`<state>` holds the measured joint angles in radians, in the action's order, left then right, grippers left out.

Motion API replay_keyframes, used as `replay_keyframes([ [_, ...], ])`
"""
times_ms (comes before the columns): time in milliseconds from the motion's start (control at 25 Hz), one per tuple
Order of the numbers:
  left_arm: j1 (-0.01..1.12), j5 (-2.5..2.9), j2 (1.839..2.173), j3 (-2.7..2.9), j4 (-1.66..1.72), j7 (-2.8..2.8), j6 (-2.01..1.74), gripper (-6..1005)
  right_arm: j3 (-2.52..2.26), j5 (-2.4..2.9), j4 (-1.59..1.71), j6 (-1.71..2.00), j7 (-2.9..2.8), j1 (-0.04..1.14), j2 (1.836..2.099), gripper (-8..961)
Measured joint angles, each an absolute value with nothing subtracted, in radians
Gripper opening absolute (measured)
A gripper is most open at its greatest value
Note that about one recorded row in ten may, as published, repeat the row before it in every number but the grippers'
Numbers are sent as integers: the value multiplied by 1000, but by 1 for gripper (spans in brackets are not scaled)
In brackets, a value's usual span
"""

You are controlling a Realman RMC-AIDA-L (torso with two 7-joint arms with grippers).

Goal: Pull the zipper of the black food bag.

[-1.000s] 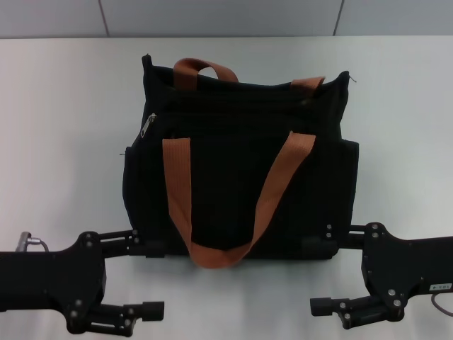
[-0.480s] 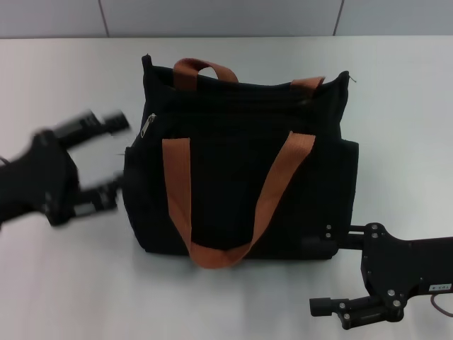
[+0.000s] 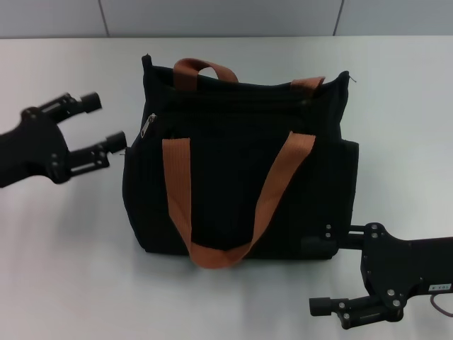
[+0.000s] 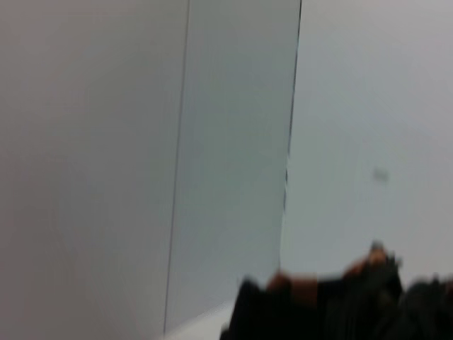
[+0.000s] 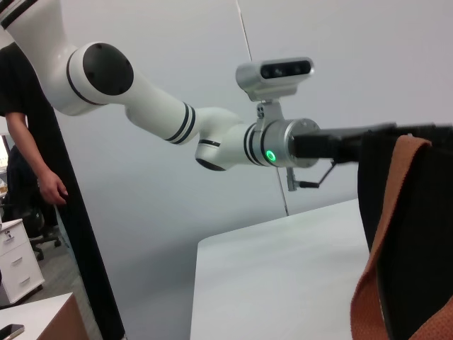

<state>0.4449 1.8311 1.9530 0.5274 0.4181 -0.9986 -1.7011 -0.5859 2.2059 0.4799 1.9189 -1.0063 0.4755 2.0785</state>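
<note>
The black food bag (image 3: pixel 241 177) stands on the white table with two orange-brown handles (image 3: pixel 180 191). The silver zipper pull (image 3: pixel 148 126) hangs at the bag's upper left corner. My left gripper (image 3: pixel 106 120) is open, just left of the bag at the height of the pull, a short gap from it. My right gripper (image 3: pixel 315 275) is open at the bag's front right corner, its upper finger by the bag's base. The right wrist view shows the bag (image 5: pixel 417 234), a strap (image 5: pixel 379 276) and my left arm (image 5: pixel 212 134). The left wrist view shows mostly the wall, with the bag's top (image 4: pixel 318 308), blurred, at the bottom edge.
The white table (image 3: pixel 71 269) extends around the bag, with a grey wall (image 3: pixel 212 18) behind it. In the right wrist view a person in black (image 5: pixel 35 163) stands beyond the table's far side, next to a low cabinet (image 5: pixel 18 258).
My left arm has swung from the table's front left up to the bag's left side, near the zipper pull. The right arm and the bag have not moved.
</note>
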Motion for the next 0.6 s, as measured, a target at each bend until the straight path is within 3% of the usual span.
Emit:
replay_keyframes([
  [360, 484, 1922, 1993, 545, 448, -986, -1606, 824, -586, 2203, 480, 1918, -1006, 475, 2080, 815],
  [600, 495, 1917, 1999, 550, 451, -967, -1575, 823, -588, 2203, 480, 1917, -1006, 475, 2080, 815],
])
